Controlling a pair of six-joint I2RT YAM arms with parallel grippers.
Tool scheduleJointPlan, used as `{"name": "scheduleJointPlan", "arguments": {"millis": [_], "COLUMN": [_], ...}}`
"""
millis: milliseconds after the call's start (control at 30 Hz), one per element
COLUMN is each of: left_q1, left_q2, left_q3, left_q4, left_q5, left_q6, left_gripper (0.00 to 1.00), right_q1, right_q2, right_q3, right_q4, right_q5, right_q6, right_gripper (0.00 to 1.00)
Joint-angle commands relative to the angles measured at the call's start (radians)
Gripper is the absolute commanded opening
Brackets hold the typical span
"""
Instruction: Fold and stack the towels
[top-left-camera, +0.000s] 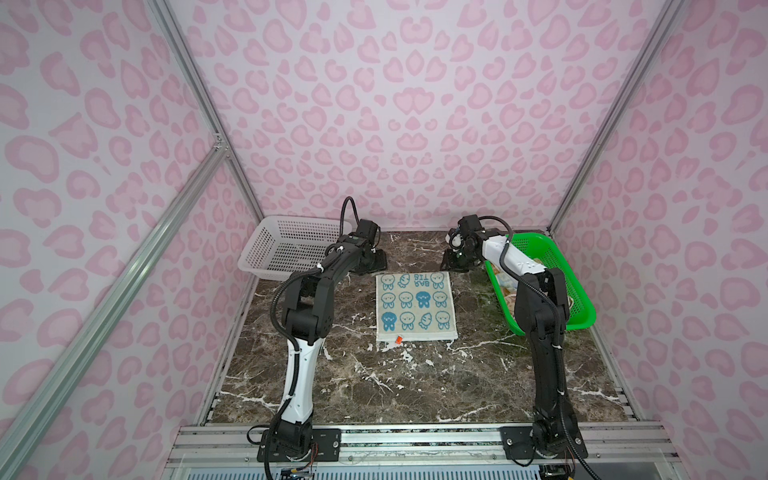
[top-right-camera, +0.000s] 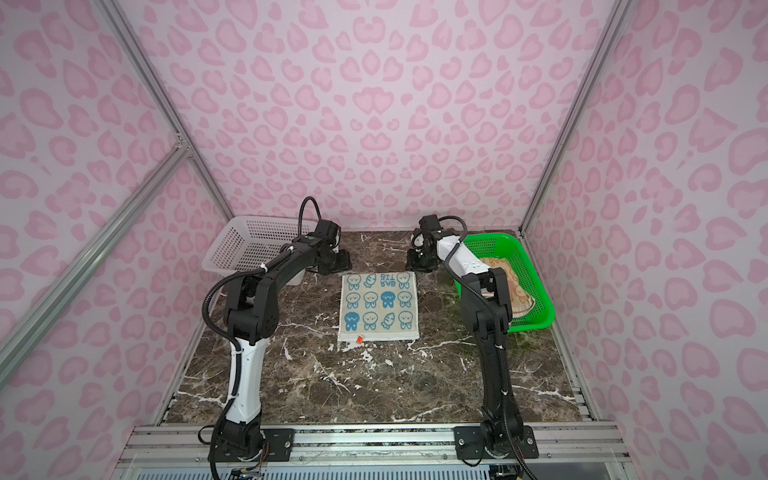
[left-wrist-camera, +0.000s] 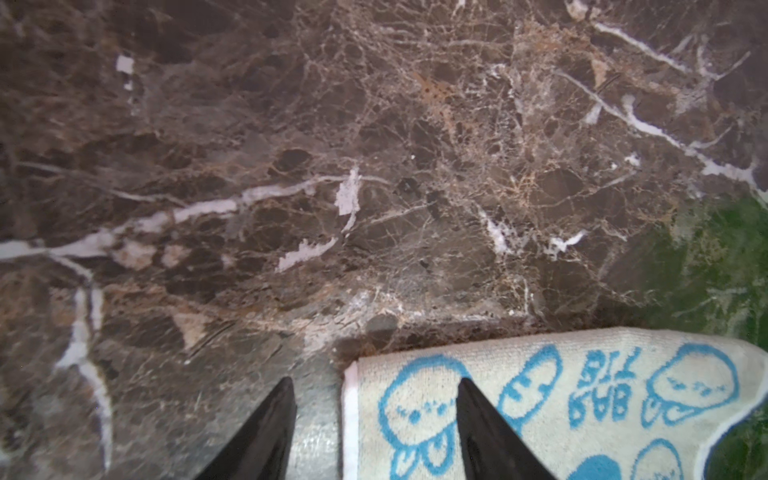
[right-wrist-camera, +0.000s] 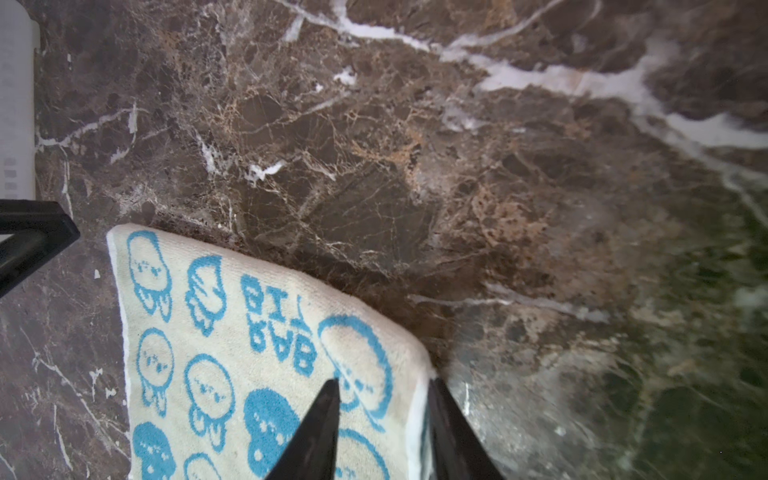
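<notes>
A blue-on-cream rabbit towel lies flat in the middle of the marble table, its far edge rounded like a fold. My left gripper hangs open low over the towel's far left corner, one finger above the cloth and one above bare table. At the far right corner my right gripper is open, the towel's white edge between its fingers. Neither holds the cloth. An orange-print towel lies in the green basket.
A white perforated basket stands at the back left. The green basket stands at the back right, partly behind my right arm. An orange tag sticks out at the towel's near edge. Pink patterned walls enclose the table.
</notes>
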Motion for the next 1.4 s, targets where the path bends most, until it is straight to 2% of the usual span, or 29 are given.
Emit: {"name": "scheduleJointPlan", "arguments": {"millis": [0, 100, 367, 700, 933, 1100, 1233, 1367], "left_q1": [0.003, 0.003, 0.004, 0.005, 0.007, 0.010, 0.010, 0.010], "left_q2": [0.010, 0.007, 0.001, 0.018, 0.090, 0.113, 0.124, 0.105], "left_q3": [0.014, 0.007, -0.011, -0.011, 0.074, 0.096, 0.108, 0.070], "left_q4": [-0.013, -0.008, 0.000, -0.006, -0.061, -0.069, -0.085, -0.081], "left_q5": [0.029, 0.040, 0.058, 0.049, 0.041, 0.035, 0.046, 0.035], "left_q6": [0.026, 0.027, 0.031, 0.043, 0.076, 0.093, 0.121, 0.140], "left_gripper": [0.63, 0.64, 0.64, 0.64, 0.63, 0.58, 0.48, 0.43], "right_q1": [-0.006, -0.009, -0.013, -0.005, -0.003, -0.002, -0.002, -0.002], "right_q2": [0.014, 0.036, 0.108, 0.152, 0.157, 0.157, 0.158, 0.161], "right_q3": [0.004, 0.010, 0.062, 0.073, 0.072, 0.071, 0.073, 0.073], "right_q4": [-0.031, -0.038, -0.049, -0.052, -0.049, -0.048, -0.051, -0.053], "right_q5": [0.047, 0.071, 0.065, 0.067, 0.065, 0.062, 0.064, 0.063], "right_q6": [-0.036, -0.047, -0.065, -0.070, -0.071, -0.072, -0.073, -0.074], "right_gripper": [0.45, 0.50, 0.47, 0.21, 0.11, 0.07, 0.06, 0.06]}}
